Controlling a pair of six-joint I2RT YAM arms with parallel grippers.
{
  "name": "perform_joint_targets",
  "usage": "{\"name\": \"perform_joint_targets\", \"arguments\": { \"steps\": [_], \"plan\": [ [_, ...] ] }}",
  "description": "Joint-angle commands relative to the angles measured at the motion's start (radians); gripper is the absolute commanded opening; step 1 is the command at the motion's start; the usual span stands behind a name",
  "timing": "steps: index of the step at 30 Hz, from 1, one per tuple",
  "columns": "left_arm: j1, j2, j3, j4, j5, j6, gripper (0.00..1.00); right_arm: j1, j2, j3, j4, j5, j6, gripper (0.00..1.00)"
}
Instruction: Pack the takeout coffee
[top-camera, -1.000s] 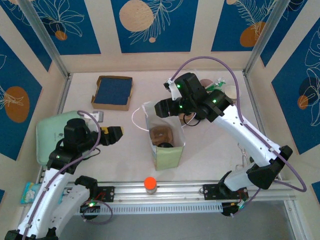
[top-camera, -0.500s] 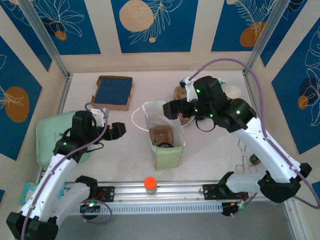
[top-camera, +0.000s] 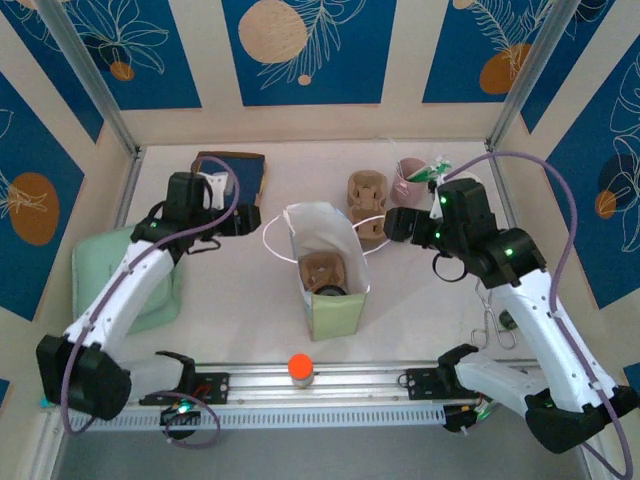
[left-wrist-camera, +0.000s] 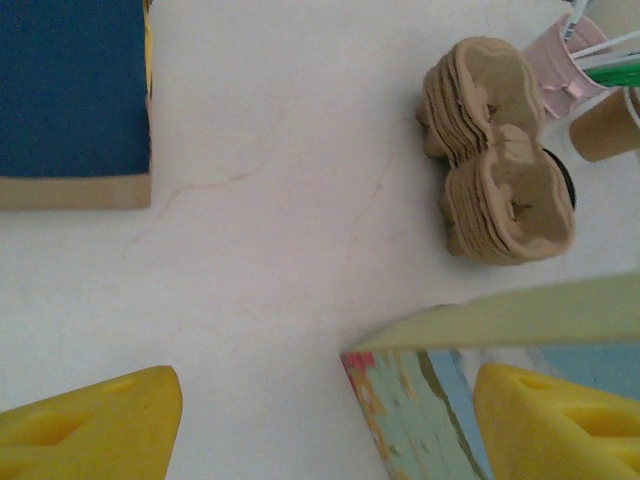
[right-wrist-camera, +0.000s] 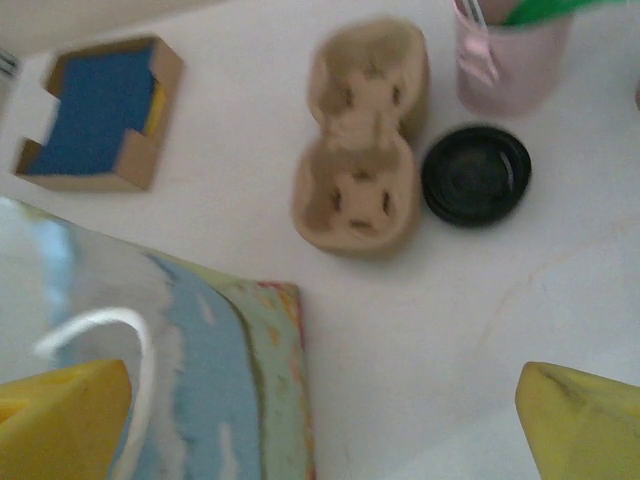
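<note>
Both empty: my left gripper (top-camera: 250, 220) stands open left of the paper bag (top-camera: 335, 312) at frame centre, my right gripper (top-camera: 390, 226) wide open just right of it

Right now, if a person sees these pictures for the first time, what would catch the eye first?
The open paper bag stands in the middle of the table, with a brown cup carrier inside. The left gripper and the right gripper, both open, are on either side of its mouth. Behind it lies a stack of cup carriers beside a pink cup.
</note>
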Motion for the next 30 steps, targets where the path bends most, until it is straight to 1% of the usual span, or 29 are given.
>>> {"name": "perform_joint_targets", "arguments": {
  "steps": [1,7,10,12,15,17,22,25,30],
  "plan": [
    [0.000,0.081,0.088,0.018,-0.051,0.052,0.76,-0.035,-0.045,-0.090,0.001,-0.042,0.042,0.99],
    [0.002,0.283,0.254,0.002,-0.216,0.096,0.72,-0.106,-0.107,-0.231,0.039,-0.080,0.077,0.99],
    [0.003,0.411,0.371,-0.030,-0.260,0.115,0.70,-0.147,-0.148,-0.274,0.038,-0.070,0.095,0.99],
    [0.003,0.492,0.454,-0.062,-0.270,0.121,0.69,-0.175,-0.184,-0.292,0.056,-0.097,0.091,0.99],
    [0.004,0.574,0.536,-0.075,-0.253,0.120,0.68,-0.191,-0.238,-0.308,0.136,-0.271,0.029,0.99],
    [0.004,0.604,0.569,-0.073,-0.237,0.114,0.68,-0.182,-0.253,-0.293,0.161,-0.340,0.011,0.99],
    [0.003,0.636,0.599,-0.058,-0.227,0.102,0.68,-0.153,-0.230,-0.209,0.177,-0.422,-0.044,0.99],
    [0.002,0.666,0.634,-0.082,-0.227,0.112,0.68,-0.122,-0.218,-0.165,0.209,-0.490,-0.062,0.99],
    [0.003,0.728,0.700,-0.130,-0.237,0.146,0.68,-0.085,-0.227,-0.092,0.238,-0.530,-0.096,0.99]
  ]
}}
